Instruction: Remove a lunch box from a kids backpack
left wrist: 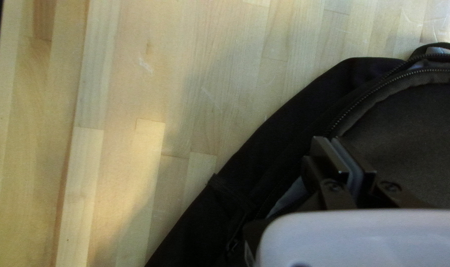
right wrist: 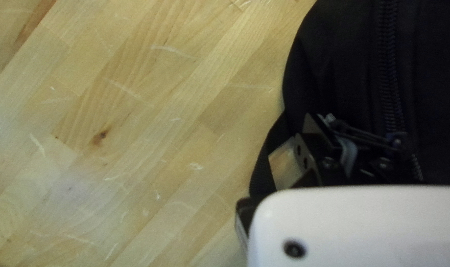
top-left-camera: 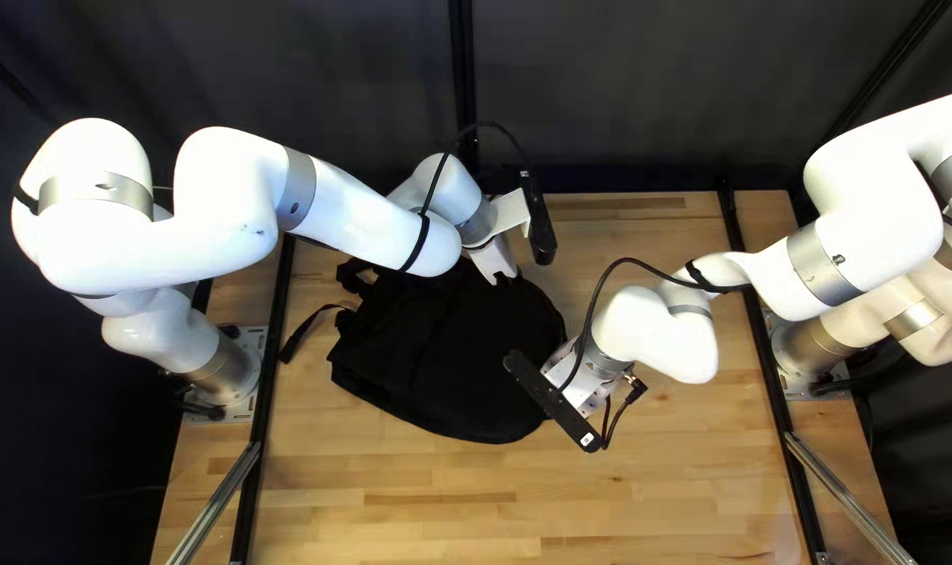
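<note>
The black backpack (top-left-camera: pixel 444 345) lies flat on the table. In the top left view my left gripper (top-left-camera: pixel 500 270) is at its far edge and my right gripper (top-left-camera: pixel 568 385) at its right side, fingertips hidden. The left wrist view shows the backpack (left wrist: pixel 408 123) partly unzipped with grey lining; my left gripper (left wrist: pixel 337 148) is shut on its cloth edge beside the zipper (left wrist: pixel 356 106). Under my other wrist camera, my right gripper (right wrist: pixel 329 128) is shut on the zipper pull (right wrist: pixel 363 134), whose slider sits on the zipper (right wrist: pixel 389 74). No lunch box is visible.
Loose straps (top-left-camera: pixel 306 326) reach onto the table left of the backpack. Wooden tabletop (top-left-camera: pixel 622 502) extends in front of it. My left forearm crosses above the backpack's far left corner, and black rails run along both table sides.
</note>
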Robot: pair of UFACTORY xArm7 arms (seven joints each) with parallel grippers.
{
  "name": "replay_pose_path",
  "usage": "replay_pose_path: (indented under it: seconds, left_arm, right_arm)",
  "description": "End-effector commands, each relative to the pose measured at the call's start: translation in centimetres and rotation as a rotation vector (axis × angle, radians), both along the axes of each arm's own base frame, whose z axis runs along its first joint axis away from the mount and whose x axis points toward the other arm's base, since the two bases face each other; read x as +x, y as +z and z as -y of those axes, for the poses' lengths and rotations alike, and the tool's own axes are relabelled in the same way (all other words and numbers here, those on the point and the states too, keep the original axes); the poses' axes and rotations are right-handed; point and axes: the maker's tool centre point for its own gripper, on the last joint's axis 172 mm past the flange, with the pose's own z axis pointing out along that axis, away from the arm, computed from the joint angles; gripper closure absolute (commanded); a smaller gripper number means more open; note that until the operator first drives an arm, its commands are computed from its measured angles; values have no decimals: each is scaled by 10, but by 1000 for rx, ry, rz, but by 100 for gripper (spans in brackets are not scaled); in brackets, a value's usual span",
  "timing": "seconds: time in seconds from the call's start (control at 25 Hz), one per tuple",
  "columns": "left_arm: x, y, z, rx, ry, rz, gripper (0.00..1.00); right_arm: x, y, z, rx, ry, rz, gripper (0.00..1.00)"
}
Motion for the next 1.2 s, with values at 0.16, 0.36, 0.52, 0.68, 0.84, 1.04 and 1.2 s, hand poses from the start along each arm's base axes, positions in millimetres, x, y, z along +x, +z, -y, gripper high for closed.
replay_pose_path:
  seconds: [0.16, 0.36, 0.52, 0.68, 0.84, 1.04, 1.2]
  left_arm:
    - [1, -2, 2, -9, 0, -1, 100]
    - [1, -4, 3, -12, 2, -2, 100]
    - [2, -3, 3, -13, 2, -1, 100]
    - [3, -2, 6, -11, -1, -1, 100]
    - [3, -2, 6, -10, -3, -1, 100]
    - [3, -6, 8, -13, -2, 0, 100]
    - [1, -6, 14, -25, -3, -3, 3]
  right_arm:
    - [6, 6, -10, 2, 20, 10, 100]
    - [18, 6, -20, 9, 39, 16, 100]
    - [30, 2, -26, 20, 57, 18, 100]
    - [33, 3, -27, 25, 67, 21, 100]
    - [40, 3, -32, 30, 80, 23, 100]
    - [47, 3, -35, 36, 90, 25, 100]
    - [47, 8, -38, 39, 98, 24, 0]
